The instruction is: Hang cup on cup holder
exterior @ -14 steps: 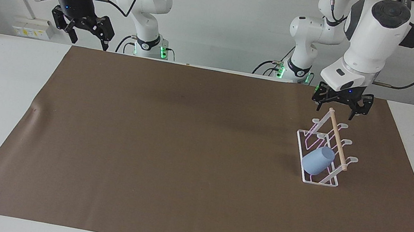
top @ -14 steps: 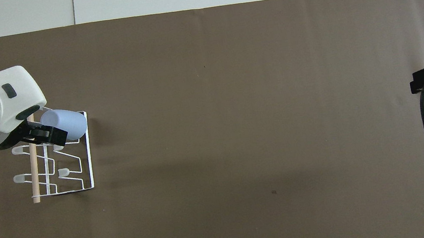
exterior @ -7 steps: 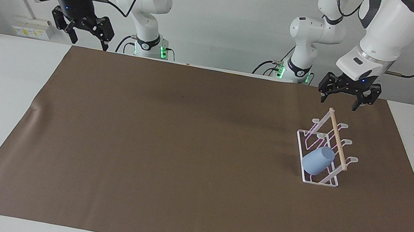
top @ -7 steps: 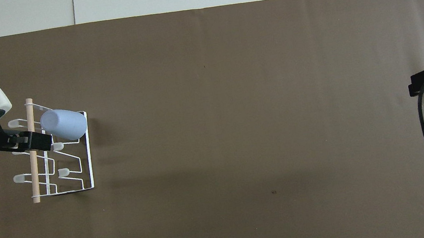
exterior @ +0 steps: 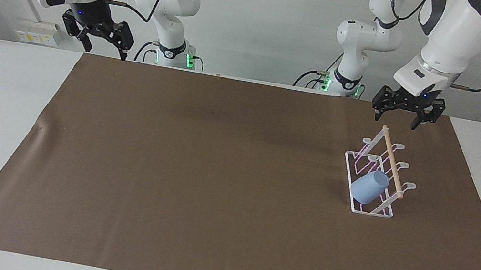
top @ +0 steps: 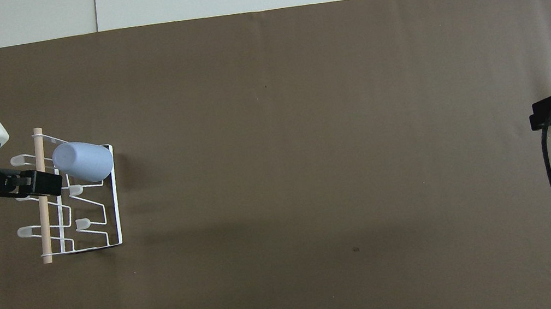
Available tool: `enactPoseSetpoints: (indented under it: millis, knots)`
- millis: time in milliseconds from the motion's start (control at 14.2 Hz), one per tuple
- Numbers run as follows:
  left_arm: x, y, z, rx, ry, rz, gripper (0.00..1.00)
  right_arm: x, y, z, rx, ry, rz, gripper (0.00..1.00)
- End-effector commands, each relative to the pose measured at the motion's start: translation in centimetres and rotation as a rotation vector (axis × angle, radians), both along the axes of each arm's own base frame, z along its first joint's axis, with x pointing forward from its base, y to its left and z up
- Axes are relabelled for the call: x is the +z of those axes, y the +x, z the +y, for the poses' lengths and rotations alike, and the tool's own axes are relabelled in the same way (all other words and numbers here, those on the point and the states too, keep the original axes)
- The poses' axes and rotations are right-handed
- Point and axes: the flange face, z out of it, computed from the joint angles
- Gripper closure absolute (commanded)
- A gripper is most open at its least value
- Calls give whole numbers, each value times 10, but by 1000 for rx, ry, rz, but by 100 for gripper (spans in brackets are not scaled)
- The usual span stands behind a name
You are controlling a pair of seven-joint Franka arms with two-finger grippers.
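The cup [exterior: 369, 187] hangs tilted on the holder [exterior: 376, 176] as the left gripper [exterior: 400, 115] hovers over it, claw wide and empty; the right gripper [exterior: 100, 39], also wide, waits.

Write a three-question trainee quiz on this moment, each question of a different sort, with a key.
1. True or false: the left gripper holds the cup.
2. Multiple choice: where is the cup? A) flat on the brown mat B) on a prong of the cup holder C) in the right gripper
3. Short answer: what is the right gripper doing?

Key
1. False. Its fingers are open and empty, up in the air above the middle of the holder.
2. B. The cup sits tilted on a prong at the holder's end farther from the robots, below the wooden rod.
3. Waiting, open and empty, at the right arm's end of the table.
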Motion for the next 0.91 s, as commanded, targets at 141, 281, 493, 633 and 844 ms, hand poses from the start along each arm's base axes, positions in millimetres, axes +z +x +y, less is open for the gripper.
enactPoseSetpoints:
  millis: [141,281,493,633,844]
  knots:
    - [2,-1,18,37,-20,-9,0,1,-6,2,9,-8,-7,0]
    - [0,3,28,55,-26,-3,0,1,-5,2,11,-9,-19,0]
    - [2,5,34,70,-37,3,0,0,-6,2,13,-8,-12,0]
    - [11,12,60,111,-42,5,0,1,-6,2,11,-8,-13,0]
    - [17,20,84,94,-45,14,0,0,-5,-3,8,-6,-16,0]
